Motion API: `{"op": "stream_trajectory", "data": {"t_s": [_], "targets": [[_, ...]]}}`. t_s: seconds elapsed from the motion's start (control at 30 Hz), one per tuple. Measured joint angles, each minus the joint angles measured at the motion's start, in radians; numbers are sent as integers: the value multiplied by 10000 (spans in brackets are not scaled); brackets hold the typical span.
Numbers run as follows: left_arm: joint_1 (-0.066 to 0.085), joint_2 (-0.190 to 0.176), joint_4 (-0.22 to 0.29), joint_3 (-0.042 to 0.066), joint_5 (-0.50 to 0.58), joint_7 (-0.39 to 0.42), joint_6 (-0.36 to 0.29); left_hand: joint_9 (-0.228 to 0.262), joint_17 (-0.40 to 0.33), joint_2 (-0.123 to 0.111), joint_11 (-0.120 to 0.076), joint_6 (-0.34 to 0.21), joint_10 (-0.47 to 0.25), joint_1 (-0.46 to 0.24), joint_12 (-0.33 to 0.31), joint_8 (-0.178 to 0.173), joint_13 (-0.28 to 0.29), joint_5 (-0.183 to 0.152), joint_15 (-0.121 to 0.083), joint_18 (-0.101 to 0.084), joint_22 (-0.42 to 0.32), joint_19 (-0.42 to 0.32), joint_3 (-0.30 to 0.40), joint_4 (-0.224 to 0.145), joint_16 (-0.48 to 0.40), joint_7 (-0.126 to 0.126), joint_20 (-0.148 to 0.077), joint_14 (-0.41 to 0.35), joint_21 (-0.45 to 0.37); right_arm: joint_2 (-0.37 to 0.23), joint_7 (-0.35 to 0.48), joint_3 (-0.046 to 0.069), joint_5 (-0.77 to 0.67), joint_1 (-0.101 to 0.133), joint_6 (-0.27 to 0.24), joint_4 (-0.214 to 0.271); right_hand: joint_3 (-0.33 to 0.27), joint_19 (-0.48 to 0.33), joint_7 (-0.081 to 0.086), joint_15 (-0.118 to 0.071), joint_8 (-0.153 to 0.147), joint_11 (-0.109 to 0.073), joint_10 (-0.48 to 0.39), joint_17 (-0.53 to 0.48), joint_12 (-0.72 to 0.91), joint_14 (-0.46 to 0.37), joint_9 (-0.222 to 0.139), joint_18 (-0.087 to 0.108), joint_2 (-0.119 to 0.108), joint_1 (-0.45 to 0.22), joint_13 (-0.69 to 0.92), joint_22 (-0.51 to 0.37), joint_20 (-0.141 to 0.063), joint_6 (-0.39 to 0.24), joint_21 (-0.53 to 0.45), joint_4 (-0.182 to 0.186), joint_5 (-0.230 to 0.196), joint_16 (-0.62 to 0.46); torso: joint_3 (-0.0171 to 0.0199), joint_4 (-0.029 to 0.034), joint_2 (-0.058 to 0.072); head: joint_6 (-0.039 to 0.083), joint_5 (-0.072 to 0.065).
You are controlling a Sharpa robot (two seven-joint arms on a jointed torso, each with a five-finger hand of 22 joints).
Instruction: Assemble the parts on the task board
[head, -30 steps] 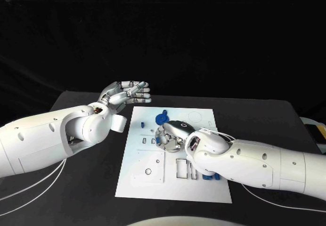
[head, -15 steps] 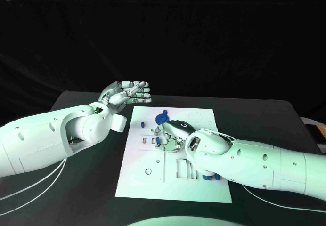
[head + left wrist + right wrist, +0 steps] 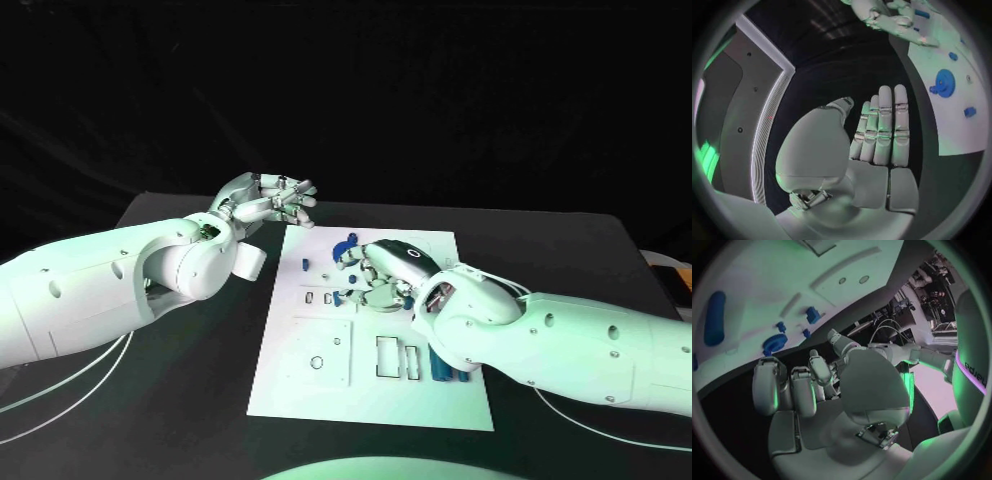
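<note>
Lift right hand (image 3: 378,283), fingers curled, empty as far as visible, squarely over small blue parts (image 3: 330,297) mid white task board (image 3: 320,372). Start moving left hand (image 3: 270,200), closing and empty, from beyond the board's far-left corner.

The right hand (image 3: 378,280) covers the middle of the task board (image 3: 325,385), hiding whatever lies beneath its fingers. The right forearm (image 3: 548,340) overlaps the board's right edge and part of the long blue parts (image 3: 441,371).
</note>
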Motion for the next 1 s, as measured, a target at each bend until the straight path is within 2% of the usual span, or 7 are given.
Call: {"op": "stream_trajectory", "data": {"t_s": [0.07,0.17,0.23,0.27,0.4,0.6,1.0], "targets": [[1,26,-122,2,-541,-415,0,166,1095,-34,-273,112,556,-34,465,116,360,0,-281,1,389,660,0,0,1411,-182,-336,800,733,-434,361,17,513,214,-33,300,142,-40,-63,-67,150,-35,34,0,0,17,20,0,73,72,10,1,-40,165,-68,-3,143,0,8,-8,-25,5,7],[2,68,-240,2,-1245,-1029,0,507,4770,-97,-520,258,953,80,1399,426,1139,0,-549,1,1019,1105,-29,-7,5158,-378,-687,1573,1804,-980,782,40,1324,461,-35,563,244,-56,-89,-95,280,-35,34,-1,39,14,20,0,88,88,21,1,-57,263,-76,5,620,0,15,-27,-72,7,25],[4,118,-316,2,-1784,-1581,33,1062,7910,-137,-586,-102,283,240,3381,888,2891,0,-638,-168,4246,1561,-42,-41,8187,-526,-849,1751,4713,-1417,1028,40,1992,667,-10,741,271,-56,-105,-95,305,-35,34,-1,39,14,20,0,88,88,21,1,-57,279,-75,33,695,0,25,-46,-114,7,56],[4,138,-338,2,-2018,-1859,79,1228,8304,-113,-605,-243,-19,181,3965,1038,3395,0,-638,-237,5094,1607,-44,-39,8712,-530,-825,1750,5460,-1602,1116,46,2272,756,6,790,285,-56,-96,-95,346,-35,34,-1,39,14,25,0,88,88,18,1,-56,326,-75,46,695,0,31,-54,-134,1,71],[28,267,-377,2,-3131,-3254,534,1962,8603,151,-517,-1105,-1179,-955,6068,1808,5140,0,-584,-388,7076,1546,-225,58,9629,-384,-698,1806,7128,-2261,1373,63,3376,1042,100,835,285,-16,-148,-94,458,-71,69,-2,39,14,61,-1,88,88,13,0,-97,395,-76,46,695,0,52,-93,-219,-21,119],[131,623,-416,-1,-4866,-5252,1524,3000,8605,323,-630,-1492,-514,-1688,9305,3259,8280,0,-587,-618,9101,1961,-225,58,9720,-537,-756,1802,8509,-2774,1567,69,4489,1292,271,518,280,-16,-145,-94,498,-71,69,-2,39,14,72,0,21,21,13,-1,-97,461,-76,106,695,0,89,-111,-321,-74,179],[542,1440,-645,-158,-7244,-7481,3217,3934,8605,382,-767,-1692,-234,-2342,10169,4221,9181,0,-694,-778,9703,2031,-208,74,9719,-737,-827,1804,8862,-2984,1590,80,5293,1405,595,-506,281,-18,-145,-166,533,-144,-5,-4,38,14,92,-1,-24,-24,-78,-2,-98,461,-75,105,695,0,124,-108,-356,-104,266]]}}
